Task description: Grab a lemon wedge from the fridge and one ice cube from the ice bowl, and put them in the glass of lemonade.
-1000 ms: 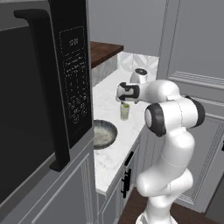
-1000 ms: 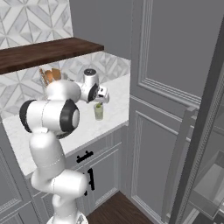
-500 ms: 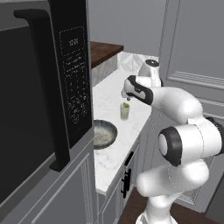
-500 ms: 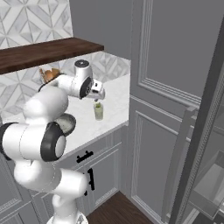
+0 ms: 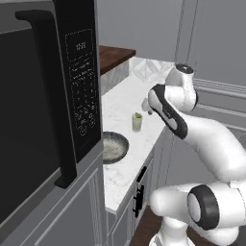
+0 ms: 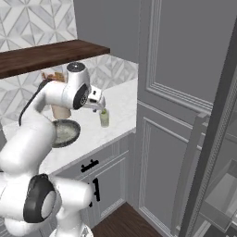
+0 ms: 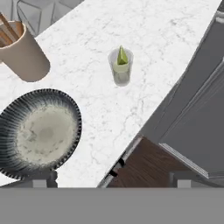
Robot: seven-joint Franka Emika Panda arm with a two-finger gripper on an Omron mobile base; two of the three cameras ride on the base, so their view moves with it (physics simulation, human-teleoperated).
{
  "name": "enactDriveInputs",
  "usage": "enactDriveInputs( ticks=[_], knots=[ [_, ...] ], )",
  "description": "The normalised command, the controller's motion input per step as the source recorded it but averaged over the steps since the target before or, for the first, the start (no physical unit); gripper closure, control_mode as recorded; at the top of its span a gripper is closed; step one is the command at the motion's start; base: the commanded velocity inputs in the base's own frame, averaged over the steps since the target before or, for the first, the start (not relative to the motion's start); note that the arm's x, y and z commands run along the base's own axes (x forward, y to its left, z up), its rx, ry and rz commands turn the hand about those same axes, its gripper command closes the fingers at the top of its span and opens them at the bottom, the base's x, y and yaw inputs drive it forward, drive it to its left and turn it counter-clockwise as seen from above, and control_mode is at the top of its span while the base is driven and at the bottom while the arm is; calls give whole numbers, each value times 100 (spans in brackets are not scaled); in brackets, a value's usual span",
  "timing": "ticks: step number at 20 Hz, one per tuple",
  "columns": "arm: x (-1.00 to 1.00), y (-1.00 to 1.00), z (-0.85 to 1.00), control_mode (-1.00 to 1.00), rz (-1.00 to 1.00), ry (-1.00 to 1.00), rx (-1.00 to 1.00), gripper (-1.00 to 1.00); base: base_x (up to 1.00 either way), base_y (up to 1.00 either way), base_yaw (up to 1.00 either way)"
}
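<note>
- My gripper [image 6: 98,105] hangs over the table [image 7: 144,52], jaws spread wide, nothing between them. In the right base view it sits just above and beside the glass [image 6: 104,118].
- Farther from the hand: the bowl [image 7: 37,133], wide, shallow, dark ribbed rim, speckled pale inside. I can't make out a separate ice cube in it; too blurred to tell. My guess is a cube would be small, hard and slick. I'd pinch it on two flat sides and squeeze gently so it doesn't squirt out.
- The bowl looks stiff and heavy enough to stay put while I pick from it.
- Nearest to the hand: the glass [image 7: 120,65], small clear tumbler of pale drink, standing upright near the table's edge, apart from the bowl. A yellow-green wedge [image 7: 122,56] pokes up from it, so I judge the lemon step done.
- The glass is likely light, tippy and fragile. Drop ice from above; don't knock the rim.
- Farthest: beige pot [image 7: 22,52] of wooden spoons, beside the bowl. Leave alone.
</note>
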Motion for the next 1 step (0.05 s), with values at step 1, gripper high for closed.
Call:
enactDriveInputs(
  ticks=[1],
  knots=[
    [-100, -2, 0, -100, 0, -3, 5, -100, 0, 0, 0]
  ],
)
